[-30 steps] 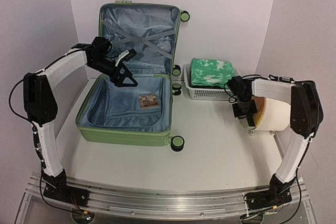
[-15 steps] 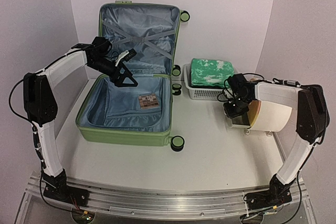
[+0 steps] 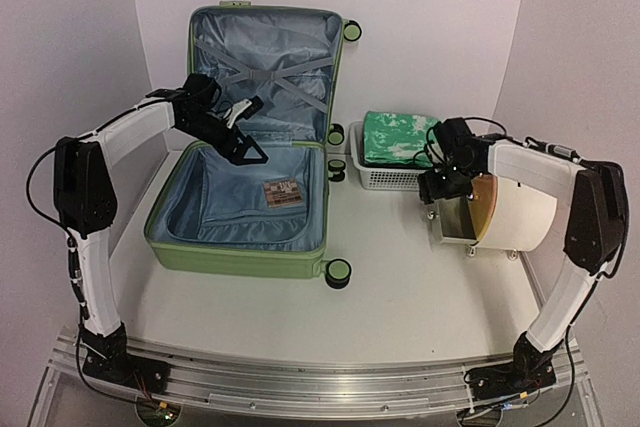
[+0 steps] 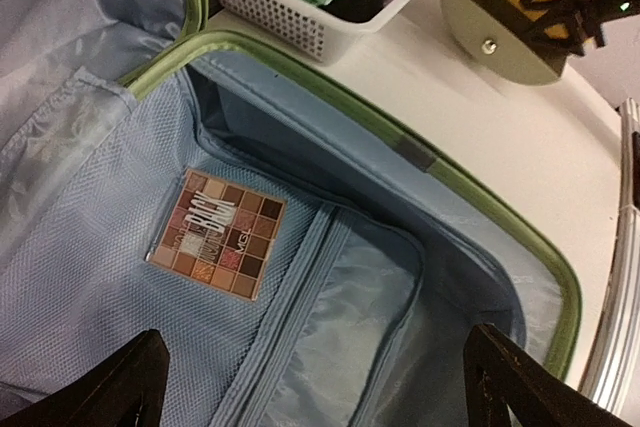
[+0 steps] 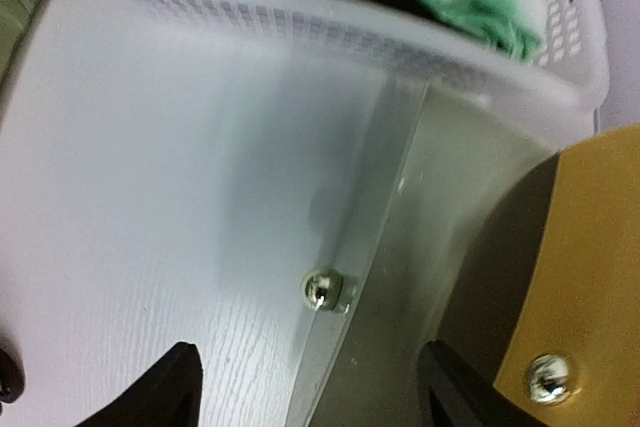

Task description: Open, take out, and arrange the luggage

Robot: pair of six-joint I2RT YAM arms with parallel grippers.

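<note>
Two arms, nothing gripped.
Left end effector [image 4: 315,377] spread wide over open suitcase [image 3: 240,247], ready for the palette [image 4: 217,244]; right end effector [image 5: 315,377] seemingly parted beside basket [image 5: 300,22].

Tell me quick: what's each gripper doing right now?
Left gripper: open, empty, above the open luggage.
Right gripper: open, holding nothing, at the front of the cream cylinder.

Palette [image 4: 217,244] lettering inside luggage [image 4: 452,209], partly legible
</note>
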